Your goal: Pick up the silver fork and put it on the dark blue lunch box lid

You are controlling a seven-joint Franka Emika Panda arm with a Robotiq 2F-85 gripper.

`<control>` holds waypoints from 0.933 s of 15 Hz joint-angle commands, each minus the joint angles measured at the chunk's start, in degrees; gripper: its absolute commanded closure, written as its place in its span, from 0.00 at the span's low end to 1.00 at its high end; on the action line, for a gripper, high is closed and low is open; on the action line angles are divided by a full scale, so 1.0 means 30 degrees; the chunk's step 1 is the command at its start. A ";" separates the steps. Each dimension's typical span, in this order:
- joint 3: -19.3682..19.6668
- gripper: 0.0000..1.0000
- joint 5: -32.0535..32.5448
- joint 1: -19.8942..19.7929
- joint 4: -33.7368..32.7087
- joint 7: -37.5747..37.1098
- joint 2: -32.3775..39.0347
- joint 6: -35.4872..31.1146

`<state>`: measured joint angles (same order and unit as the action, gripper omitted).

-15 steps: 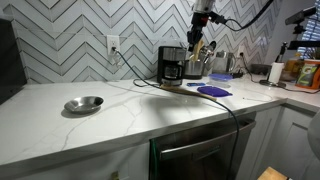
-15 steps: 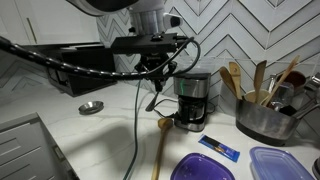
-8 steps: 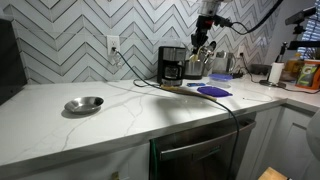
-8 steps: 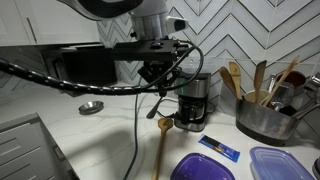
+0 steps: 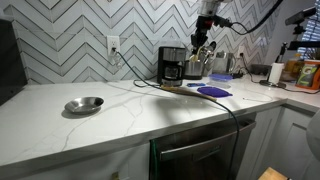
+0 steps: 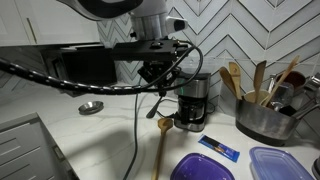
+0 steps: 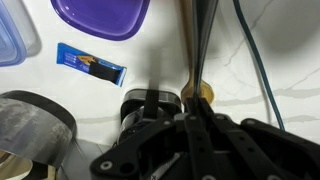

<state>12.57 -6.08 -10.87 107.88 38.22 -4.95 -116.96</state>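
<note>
While my gripper [image 6: 158,80] pinches the fork [image 6: 154,100], hanging high above the counter [image 6: 105,135], I judge I should carry it over the lid [image 6: 205,168], lower slowly, then release flat.

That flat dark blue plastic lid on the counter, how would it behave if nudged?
The flat dark blue plastic lid looks thin, so probably light and slightly bendy. Lying flat on the glossy marble counter, it would likely slide, not roll or tip.
</note>
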 commanded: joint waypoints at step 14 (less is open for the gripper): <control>0.0966 0.98 0.2028 -0.1298 -0.1036 -0.7483 0.3287 -0.1079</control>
<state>15.08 -0.43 -13.71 107.02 20.03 1.46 -120.34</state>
